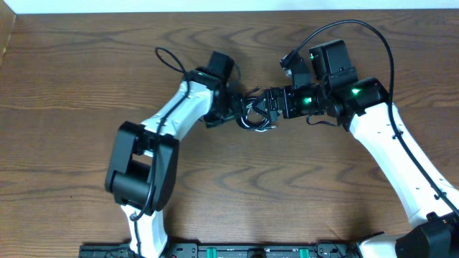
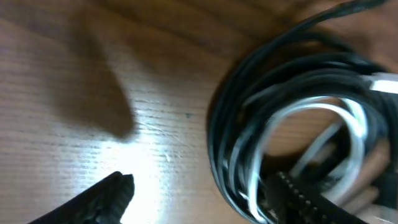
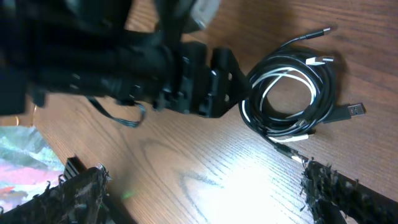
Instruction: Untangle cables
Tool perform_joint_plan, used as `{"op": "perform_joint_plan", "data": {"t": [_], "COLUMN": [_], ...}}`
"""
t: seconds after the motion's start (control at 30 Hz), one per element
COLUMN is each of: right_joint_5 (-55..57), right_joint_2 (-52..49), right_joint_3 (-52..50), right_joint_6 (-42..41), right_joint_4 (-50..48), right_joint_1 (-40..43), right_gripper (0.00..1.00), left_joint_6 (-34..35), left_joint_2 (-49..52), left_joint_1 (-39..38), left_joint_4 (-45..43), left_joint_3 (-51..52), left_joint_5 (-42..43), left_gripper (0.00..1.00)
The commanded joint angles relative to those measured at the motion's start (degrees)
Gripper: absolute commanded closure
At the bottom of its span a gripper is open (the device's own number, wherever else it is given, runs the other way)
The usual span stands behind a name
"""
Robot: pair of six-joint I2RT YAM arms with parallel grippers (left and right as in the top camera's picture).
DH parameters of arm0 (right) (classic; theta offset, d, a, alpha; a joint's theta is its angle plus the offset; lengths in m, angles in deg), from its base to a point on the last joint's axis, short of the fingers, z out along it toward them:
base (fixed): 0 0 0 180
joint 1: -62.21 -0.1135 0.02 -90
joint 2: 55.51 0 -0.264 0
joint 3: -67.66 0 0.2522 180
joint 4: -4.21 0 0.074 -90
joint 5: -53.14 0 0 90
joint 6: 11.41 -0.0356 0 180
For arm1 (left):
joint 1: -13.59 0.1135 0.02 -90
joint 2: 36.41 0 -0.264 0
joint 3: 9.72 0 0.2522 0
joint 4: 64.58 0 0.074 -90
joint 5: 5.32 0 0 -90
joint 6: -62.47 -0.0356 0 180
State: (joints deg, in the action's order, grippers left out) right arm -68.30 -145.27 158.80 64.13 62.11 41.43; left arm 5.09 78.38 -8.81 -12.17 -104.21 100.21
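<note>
The cables (image 1: pixel 253 119) lie as one coiled bundle on the wooden table between the two arms, several black loops with one white loop among them. In the right wrist view the coil (image 3: pixel 292 93) has loose plug ends sticking out on its right side. My left gripper (image 1: pixel 239 112) is at the coil's left edge. In the left wrist view it (image 2: pixel 205 199) is open, one finger over bare wood and the other at the coil (image 2: pixel 280 124). My right gripper (image 1: pixel 268 106) hovers by the coil's right side. It is open and empty in the right wrist view (image 3: pixel 208 193).
The wooden table (image 1: pixel 237 186) stretches all around the bundle. A thicker black wire (image 1: pixel 358 29) arcs over the right arm and another (image 1: pixel 168 59) loops behind the left arm. The robot bases stand at the front edge (image 1: pixel 251 251).
</note>
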Motion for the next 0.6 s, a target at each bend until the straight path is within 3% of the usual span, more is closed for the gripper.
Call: {"op": "perform_joint_plan", "data": {"t": [0.0, 0.27, 0.57], "right_joint_5": [0.0, 0.0, 0.0], "right_joint_2": [-0.3, -0.3, -0.3], "right_joint_3": [0.0, 0.0, 0.0], "right_joint_6": [-0.3, -0.3, -0.3], "right_joint_4": [0.5, 0.3, 0.5], "right_joint_1": [-0.3, -0.3, -0.3], "right_gripper": [0.01, 0.01, 0.01], "left_joint_6": [2.2, 2.6, 3.9], "left_joint_2": [2.0, 2.1, 2.1], "left_joint_1": [-0.9, -1.8, -3.2], "left_joint_4": [0.2, -1.0, -7.1], "left_joint_3": [0.0, 0.0, 0.0], "left_joint_5": [-5.6, -5.6, -5.7], "left_gripper": [0.34, 0.45, 0.45]}}
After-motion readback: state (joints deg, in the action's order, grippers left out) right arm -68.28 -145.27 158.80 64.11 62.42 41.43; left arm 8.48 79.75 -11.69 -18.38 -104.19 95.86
